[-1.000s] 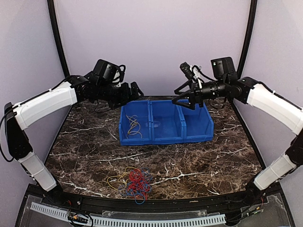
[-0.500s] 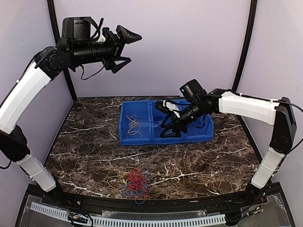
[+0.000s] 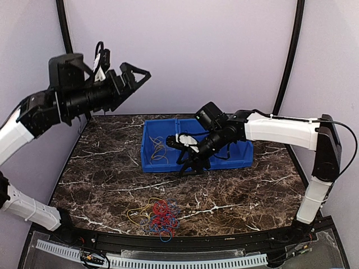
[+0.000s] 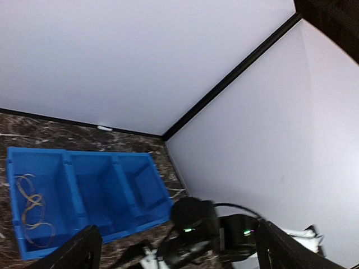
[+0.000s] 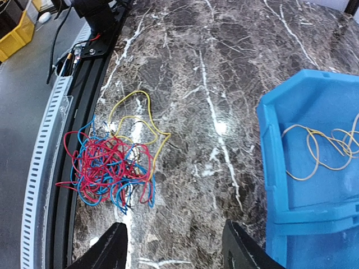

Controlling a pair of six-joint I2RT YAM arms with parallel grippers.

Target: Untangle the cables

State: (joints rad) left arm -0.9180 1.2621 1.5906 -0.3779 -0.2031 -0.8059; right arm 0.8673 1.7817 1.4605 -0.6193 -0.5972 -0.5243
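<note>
Left claw (image 3: 140, 81) and right claw (image 3: 192, 165) both apart and empty; cables (image 3: 160, 216) knotted on the counter (image 3: 95, 179) at 6 o'clock.
Left claw is high at 10 o'clock, fingers spread wide. The red/blue/yellow knot sits near the counter's front edge, touching neither claw. At its 12 o'clock is the blue bin (image 3: 238, 161), with tan loops (image 3: 158, 148) in the left compartment. Right claw is by the bin's front wall at the middle compartment, with nothing between its fingers.
</note>
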